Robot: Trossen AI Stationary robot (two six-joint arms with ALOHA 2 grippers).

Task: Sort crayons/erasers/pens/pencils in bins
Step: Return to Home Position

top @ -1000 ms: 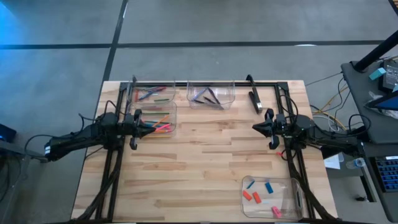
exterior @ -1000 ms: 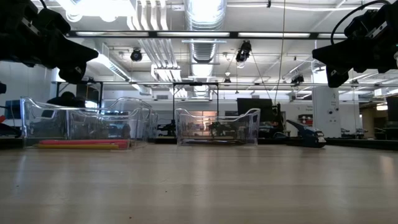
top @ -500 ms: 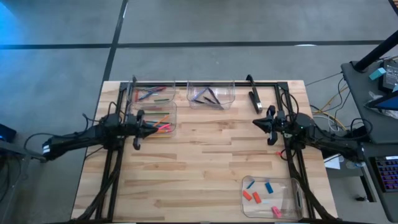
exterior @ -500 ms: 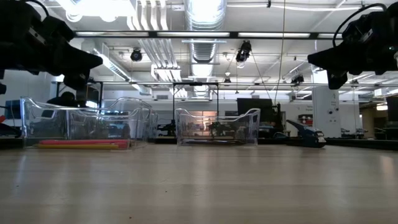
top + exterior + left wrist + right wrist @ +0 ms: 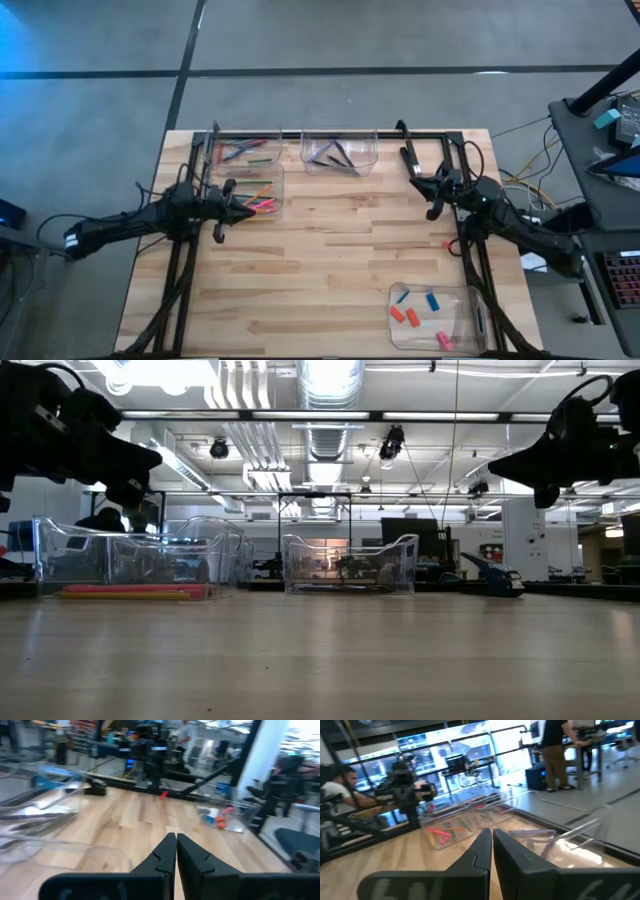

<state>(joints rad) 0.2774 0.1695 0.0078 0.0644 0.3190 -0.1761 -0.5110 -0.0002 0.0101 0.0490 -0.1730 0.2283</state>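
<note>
Both closed, the left pincer (image 5: 176, 836) and right pincer (image 5: 491, 831) hang over the table (image 5: 330, 270).

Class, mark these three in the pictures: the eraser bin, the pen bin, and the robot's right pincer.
eraser bin (image 5: 466, 312), high view, a bare patch of its floor.
pen bin (image 5: 369, 150), high view, a bare patch of its floor.
right pincer (image 5: 491, 833), right wrist view, midway between its closed fingertips.

Wooden table (image 5: 330, 250) carries four clear bins (image 5: 304, 150) (three grouped together); fourth bin (image 5: 466, 300) sits well apart.
</note>
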